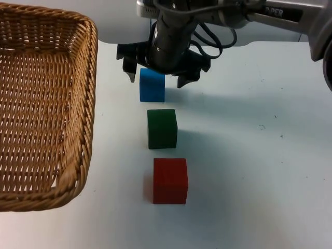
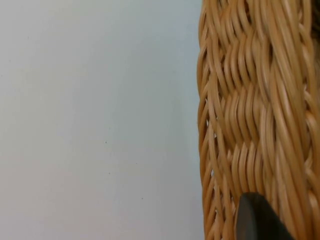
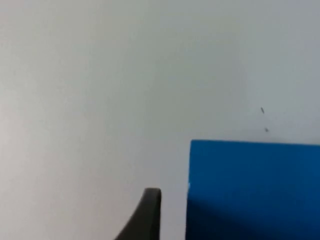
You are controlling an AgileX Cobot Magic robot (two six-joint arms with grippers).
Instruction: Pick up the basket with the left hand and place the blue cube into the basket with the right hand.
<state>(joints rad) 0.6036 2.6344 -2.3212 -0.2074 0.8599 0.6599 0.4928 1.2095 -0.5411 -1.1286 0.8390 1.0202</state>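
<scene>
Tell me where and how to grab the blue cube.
Grip the blue cube by its two side faces, coming down at a slant from above. It sits flat with bare table on both sides, while the green cube stands close in front. The right gripper is already open astride it, so a slanting drop seems best.

My right arm is black at the wrist, with a silver-grey link behind it bearing pale lettering. My right gripper (image 1: 157, 78) is black, with two blunt, angular fingers (image 1: 129, 72). The fingertip (image 2: 257, 220) of my left gripper is dark and rounded.
</scene>
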